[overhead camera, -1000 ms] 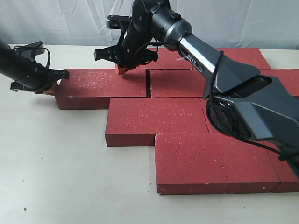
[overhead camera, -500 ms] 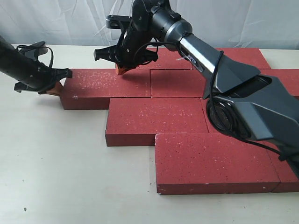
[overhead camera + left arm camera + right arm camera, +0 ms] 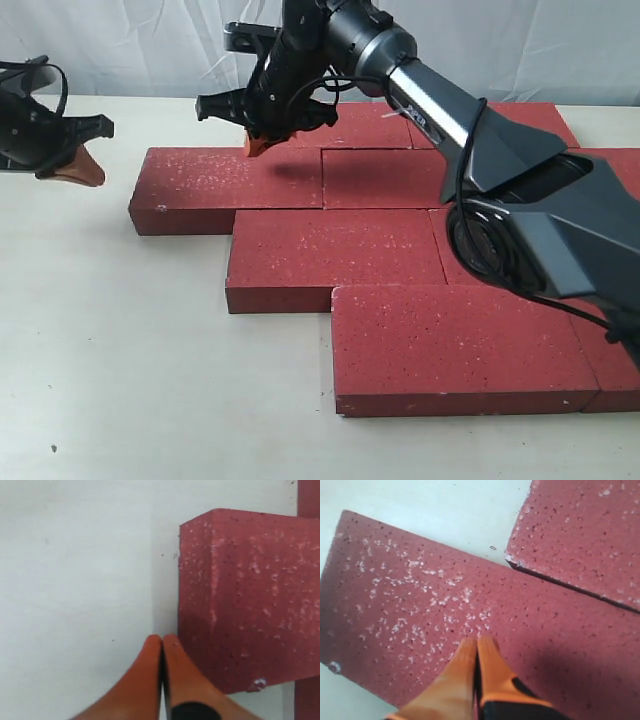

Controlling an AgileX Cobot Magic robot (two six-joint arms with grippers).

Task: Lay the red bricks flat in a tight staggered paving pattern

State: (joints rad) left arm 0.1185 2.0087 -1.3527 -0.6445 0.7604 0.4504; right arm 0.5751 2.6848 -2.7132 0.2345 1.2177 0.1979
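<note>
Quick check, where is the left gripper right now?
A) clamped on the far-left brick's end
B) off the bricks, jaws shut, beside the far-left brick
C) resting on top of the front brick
B: the left gripper hangs apart from the end of the far-left brick, with table showing between them, jaws together.
</note>
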